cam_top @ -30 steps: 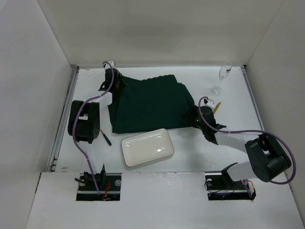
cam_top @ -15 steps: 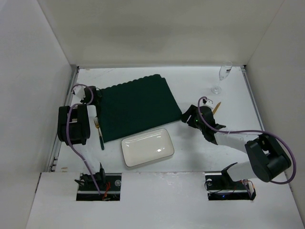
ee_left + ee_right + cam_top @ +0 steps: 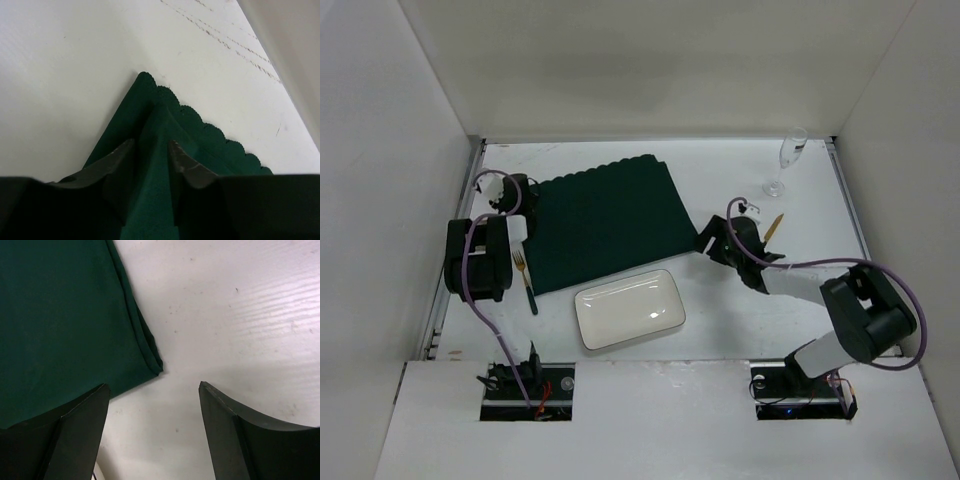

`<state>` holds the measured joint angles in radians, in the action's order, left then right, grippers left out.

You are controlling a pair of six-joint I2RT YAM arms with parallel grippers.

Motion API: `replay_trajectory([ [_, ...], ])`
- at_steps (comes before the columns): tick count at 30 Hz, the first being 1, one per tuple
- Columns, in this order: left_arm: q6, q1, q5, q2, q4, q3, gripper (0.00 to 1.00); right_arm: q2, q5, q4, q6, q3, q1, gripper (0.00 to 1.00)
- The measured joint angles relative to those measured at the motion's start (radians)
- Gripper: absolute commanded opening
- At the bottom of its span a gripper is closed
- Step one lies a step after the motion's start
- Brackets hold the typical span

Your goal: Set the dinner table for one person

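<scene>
Right gripper (image 3: 152, 385) just above dinner table (image 3: 250, 315)

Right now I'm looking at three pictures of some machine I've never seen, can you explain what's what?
It is two robot arms bolted at the near edge of a white table. The wide picture looks down from above and behind: left arm on the left, right arm on the right. The other two come from a camera on each wrist, with that arm's fingers at the bottom. On the table are a dark green placemat, a white plate, a fork and a stemmed glass. The left fingers pinch a fold of the placemat; the right fingers are spread open over another corner, holding nothing.
</scene>
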<state>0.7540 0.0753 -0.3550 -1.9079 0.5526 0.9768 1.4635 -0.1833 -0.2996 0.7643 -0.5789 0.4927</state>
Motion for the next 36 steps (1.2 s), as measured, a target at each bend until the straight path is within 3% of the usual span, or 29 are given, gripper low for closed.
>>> replay_trajectory([
  [4,-0.045,-0.046,-0.063,0.032,-0.014,0.000,0.40,0.082,0.025,0.009,0.023,-0.069,0.000,0.75],
  [9,-0.077,-0.119,-0.180,0.119,-0.019,-0.026,0.45,0.163,0.091,0.014,0.077,-0.142,-0.008,0.54],
  [13,-0.082,-0.172,-0.252,0.198,-0.021,-0.106,0.46,0.234,0.179,0.013,0.127,-0.193,-0.043,0.50],
  [14,-0.082,-0.180,-0.261,0.213,-0.022,-0.130,0.46,0.246,0.195,0.011,0.136,-0.197,-0.051,0.46],
  [17,-0.082,-0.193,-0.286,0.255,-0.041,-0.198,0.46,0.258,0.225,0.012,0.156,-0.198,-0.072,0.17],
  [20,-0.076,-0.200,-0.300,0.274,-0.085,-0.232,0.47,0.257,0.233,-0.001,0.173,-0.195,-0.077,0.08],
  [24,-0.047,-0.205,-0.291,0.272,-0.142,-0.232,0.46,0.226,0.256,-0.042,0.210,-0.154,-0.114,0.05],
  [30,-0.016,-0.224,-0.220,0.221,-0.165,-0.234,0.46,0.037,0.215,-0.077,0.230,-0.044,-0.248,0.06],
  [36,-0.011,-0.275,-0.156,0.205,-0.166,-0.236,0.45,-0.036,0.166,-0.087,0.227,0.069,-0.227,0.09],
])
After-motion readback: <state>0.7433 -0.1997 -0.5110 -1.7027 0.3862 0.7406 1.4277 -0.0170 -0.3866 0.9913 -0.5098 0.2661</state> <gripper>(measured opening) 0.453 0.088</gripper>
